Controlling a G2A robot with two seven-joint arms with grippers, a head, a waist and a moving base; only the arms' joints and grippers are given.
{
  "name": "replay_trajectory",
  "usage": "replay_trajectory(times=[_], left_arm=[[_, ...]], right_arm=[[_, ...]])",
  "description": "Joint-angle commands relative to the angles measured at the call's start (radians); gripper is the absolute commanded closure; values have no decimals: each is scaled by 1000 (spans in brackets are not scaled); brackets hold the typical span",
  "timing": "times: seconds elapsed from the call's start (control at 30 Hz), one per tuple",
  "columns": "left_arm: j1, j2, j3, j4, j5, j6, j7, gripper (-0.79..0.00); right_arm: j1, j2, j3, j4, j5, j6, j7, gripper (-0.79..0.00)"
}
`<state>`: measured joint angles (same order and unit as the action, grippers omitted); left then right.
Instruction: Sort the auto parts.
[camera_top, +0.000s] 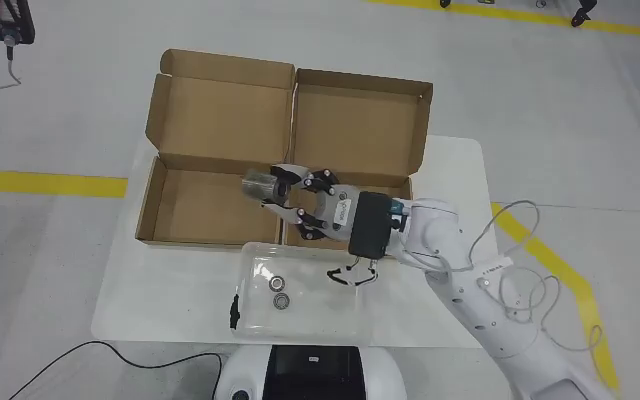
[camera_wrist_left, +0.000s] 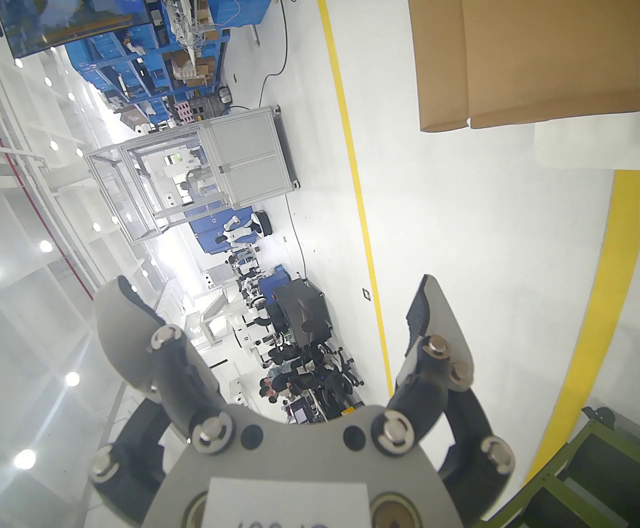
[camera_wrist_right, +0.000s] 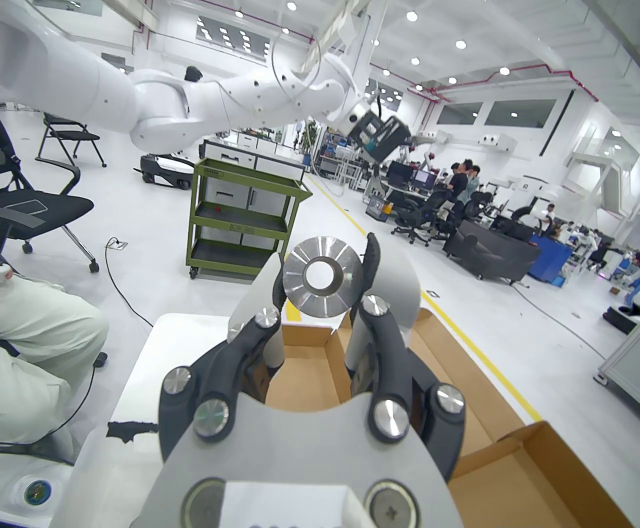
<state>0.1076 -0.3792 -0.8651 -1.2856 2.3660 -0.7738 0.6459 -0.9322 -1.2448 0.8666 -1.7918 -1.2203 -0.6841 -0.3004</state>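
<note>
My right gripper (camera_top: 272, 188) is shut on a shiny metal cylinder with a centre bore (camera_wrist_right: 322, 284), also seen as the metal cylinder (camera_top: 258, 185) held above the inner edge of the left cardboard box (camera_top: 190, 205). The right cardboard box (camera_top: 345, 150) stands beside it. In the clear plastic bin (camera_top: 300, 290) at the table's front lie two small round metal parts (camera_top: 280, 291). My left gripper (camera_wrist_left: 280, 320) is open, raised off the table with nothing between its fingers; in the right wrist view the left gripper (camera_wrist_right: 382, 137) hangs high in the room.
Both boxes have their lids folded up at the back. The white table (camera_top: 455, 190) has bare room to the right of the boxes. A jagged black patch is by the bin's left side. A green cart (camera_wrist_right: 240, 220) and chairs stand on the floor.
</note>
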Motion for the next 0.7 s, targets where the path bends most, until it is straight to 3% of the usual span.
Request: replay_trajectory(times=[0.0, 0.67], left_arm=[[0, 0, 0, 0, 0, 0, 0, -785], [0, 0, 0, 0, 0, 0, 0, -785]], right_arm=[[25, -6, -2, -3, 3, 7, 1, 0], [148, -45, 20, -30, 36, 33, -55, 0]])
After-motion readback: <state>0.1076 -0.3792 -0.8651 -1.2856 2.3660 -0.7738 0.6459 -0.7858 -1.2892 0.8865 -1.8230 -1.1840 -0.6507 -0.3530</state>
